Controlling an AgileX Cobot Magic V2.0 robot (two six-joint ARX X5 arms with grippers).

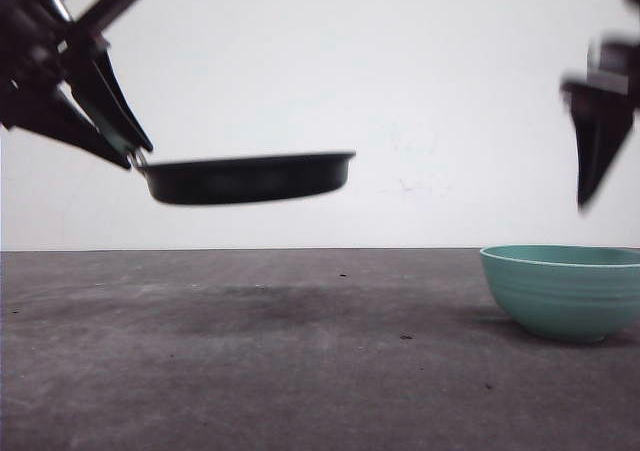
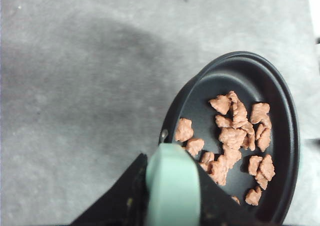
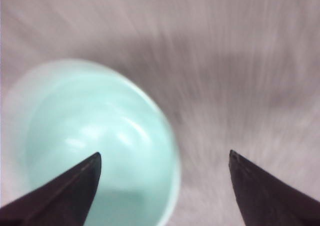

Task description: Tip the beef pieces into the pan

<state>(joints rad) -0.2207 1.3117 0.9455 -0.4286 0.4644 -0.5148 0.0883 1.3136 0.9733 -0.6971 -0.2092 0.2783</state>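
Up on the left, left gripper [image 1: 133, 157] is clamped on the mint handle [image 2: 172, 186] of the pan [image 1: 250, 177], held level in the air above the table [image 1: 250, 371]. Beef pieces [image 2: 235, 136] lie scattered inside pan. Right gripper [image 3: 165, 161] hangs spread apart, holding nothing, over teal bowl [image 1: 565, 291] at right.

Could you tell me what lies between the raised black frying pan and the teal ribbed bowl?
Nothing stands between them. In the front view, the black frying pan hangs in the air, the teal ribbed bowl sits on the grey table, and that stretch holds a few dark specks.
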